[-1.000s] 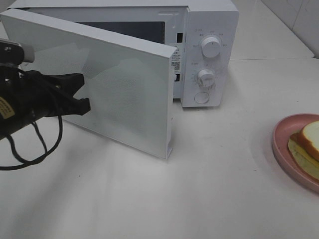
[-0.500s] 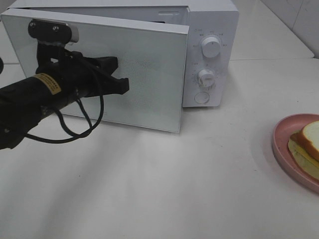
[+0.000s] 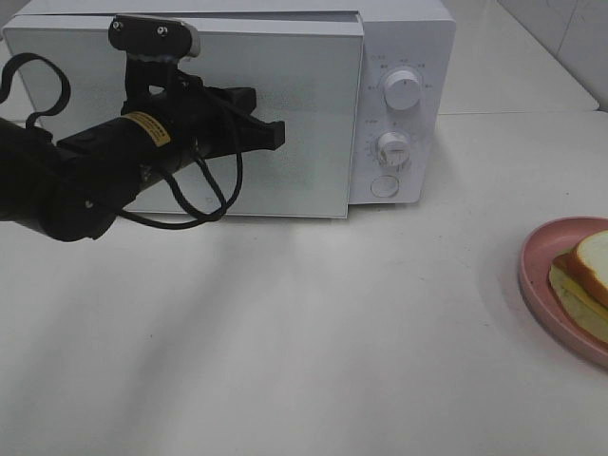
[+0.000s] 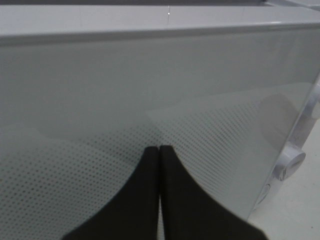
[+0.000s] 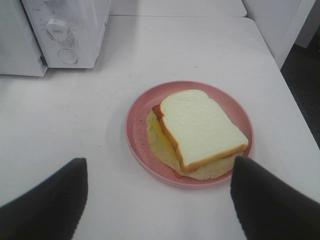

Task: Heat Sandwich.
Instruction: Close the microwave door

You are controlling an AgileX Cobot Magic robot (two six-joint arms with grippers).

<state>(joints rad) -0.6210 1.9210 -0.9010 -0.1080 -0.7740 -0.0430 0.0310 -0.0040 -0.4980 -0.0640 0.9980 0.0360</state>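
The white microwave (image 3: pixel 399 57) stands at the back of the table; its door (image 3: pixel 304 114) is almost closed. My left gripper (image 3: pixel 274 133) is shut and empty, its tips pressed against the door front, which also shows in the left wrist view (image 4: pixel 160 100) with the gripper (image 4: pixel 159 150). The sandwich (image 3: pixel 587 280) lies on a round pink plate (image 3: pixel 537 266) at the right edge. In the right wrist view the sandwich (image 5: pixel 197 132) sits on the plate (image 5: pixel 137 125), and my right gripper (image 5: pixel 159 200) hovers open above it, not touching it.
The microwave's two knobs (image 3: pixel 403 90) and round button (image 3: pixel 384 186) are on its right panel. The table's right edge (image 5: pixel 295 115) drops off beyond the plate. A black cable (image 3: pixel 199 204) loops under my left arm.
My left gripper moved right and toward the microwave, pushing the door from partly open to almost closed. The plate and sandwich have not moved.
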